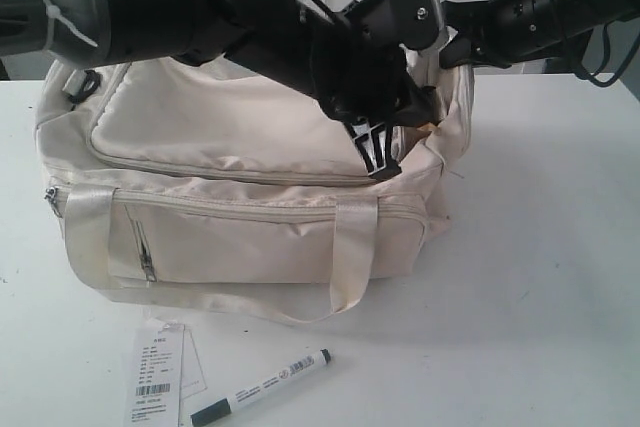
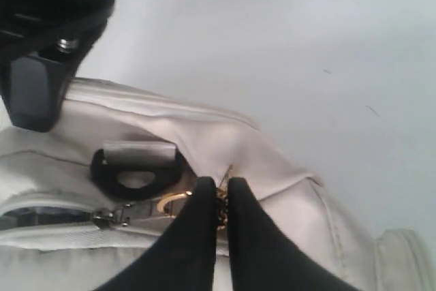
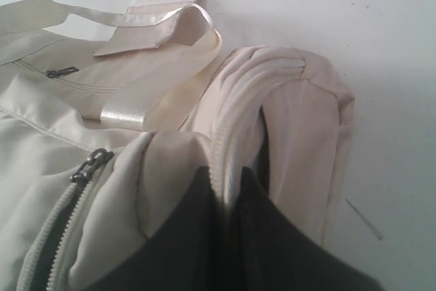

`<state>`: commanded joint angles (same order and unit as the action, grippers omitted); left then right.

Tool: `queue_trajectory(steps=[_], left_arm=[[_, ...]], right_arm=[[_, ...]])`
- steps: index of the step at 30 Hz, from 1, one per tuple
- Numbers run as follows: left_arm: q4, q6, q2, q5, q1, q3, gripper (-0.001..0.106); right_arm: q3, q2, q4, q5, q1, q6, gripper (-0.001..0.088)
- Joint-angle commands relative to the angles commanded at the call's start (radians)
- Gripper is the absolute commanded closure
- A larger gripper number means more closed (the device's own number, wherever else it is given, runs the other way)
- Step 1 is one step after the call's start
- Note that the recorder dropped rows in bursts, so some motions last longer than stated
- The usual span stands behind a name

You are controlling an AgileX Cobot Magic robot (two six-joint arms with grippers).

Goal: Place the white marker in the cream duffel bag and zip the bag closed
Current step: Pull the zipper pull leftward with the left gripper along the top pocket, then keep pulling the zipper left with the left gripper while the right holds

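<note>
Near cream duffel bag (image 1: 250,237): white marker (image 1: 262,387), barcode tag (image 1: 155,375), print unreadable.

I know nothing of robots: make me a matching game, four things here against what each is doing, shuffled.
1 marker
2 paper tag
3 left gripper
4 right gripper

a shut on a fold at the bag end
b shows a barcode
c lies on the table, black-capped
d pinches a small gold piece on the bag

Pairs: 1c, 2b, 3d, 4a
</note>
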<state>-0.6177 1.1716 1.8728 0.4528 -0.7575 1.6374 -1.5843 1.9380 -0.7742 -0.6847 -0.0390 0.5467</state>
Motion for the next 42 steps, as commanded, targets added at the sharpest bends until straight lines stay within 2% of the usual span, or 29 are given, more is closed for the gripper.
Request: queue_trajectory(steps=[23,33,42], left_arm=[[0.001,-0.09,-0.009,0.169,0.0,0.0,0.105],[0.085,-0.178,-0.024,0.229,0.0,0.0,0.105],[0.09,-0.212,-0.024,0.299,0.0,0.0,0.105]], right_arm=[[0.0,0.0,0.0,0.0,0.0,0.0,0.0868],[0.0,0.0,0.0,0.0,0.0,0.0,0.0868],[0.0,0.0,0.0,0.0,0.0,0.0,0.0868]])
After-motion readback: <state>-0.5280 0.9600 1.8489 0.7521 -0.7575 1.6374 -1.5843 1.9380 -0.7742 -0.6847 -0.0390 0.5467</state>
